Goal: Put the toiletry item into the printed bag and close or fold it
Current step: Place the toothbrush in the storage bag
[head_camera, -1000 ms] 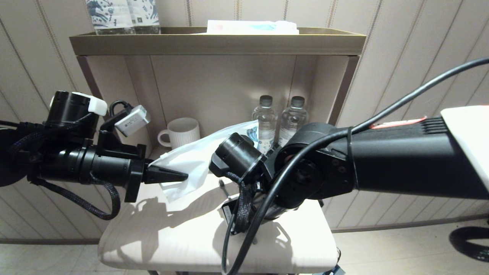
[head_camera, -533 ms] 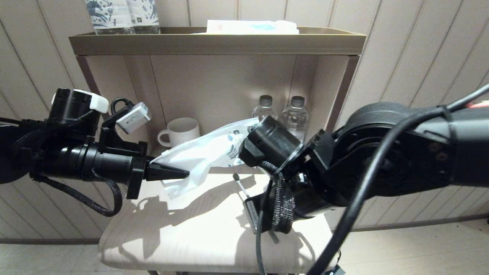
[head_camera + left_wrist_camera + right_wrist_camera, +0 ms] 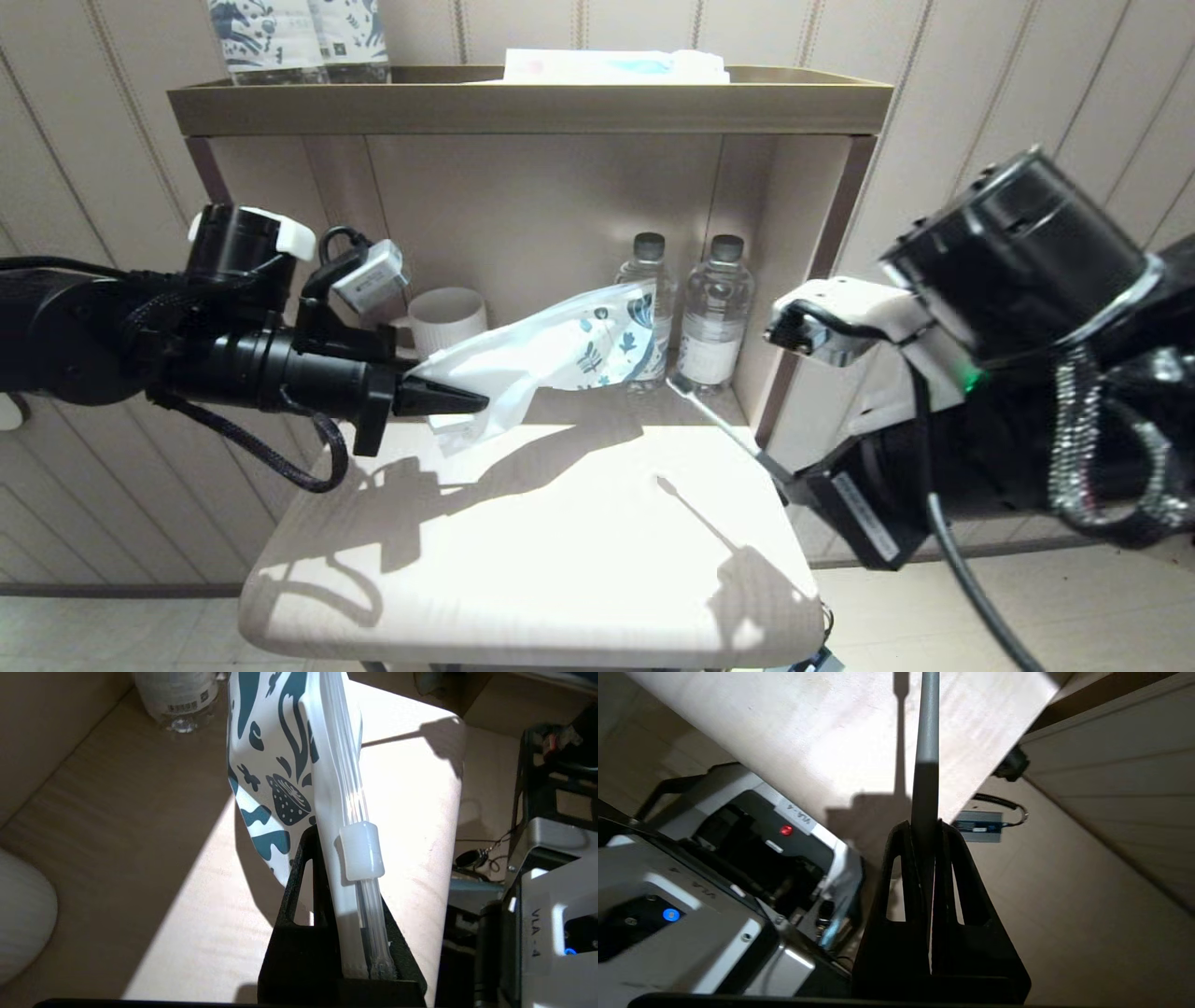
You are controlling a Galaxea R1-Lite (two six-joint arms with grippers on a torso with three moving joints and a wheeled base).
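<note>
The toothbrush is a slim, straight, pale grey stick with a small bristle head, held in the air above the right rear part of the white table top. Its long axis slants: the head end is up and toward the rear, near the foot of the right-hand water bottle, and the handle runs down and rightward past the table's edge into the right gripper. In the right wrist view the handle is smooth and matte, darker where it enters the black fingers, which are clenched on its end.

The printed bag hangs above the rear left of the table, clear of the surface. It is a thin, crinkled, semi-translucent white plastic pouch with dark blue leaf and flower print at its far end, which lies in front of the left-hand water bottle. Its long axis is nearly level, rising slightly toward the bottles. The left gripper is pinched tight on the plain end. The left wrist view shows the ridged clear zip strip with its white slider just beyond the black fingers.

Behind the table stands a beige shelf unit with a ribbed white mug in its niche, left of the two clear plastic bottles. On its top are upright blue-patterned packages and a flat white and light-blue packet.
</note>
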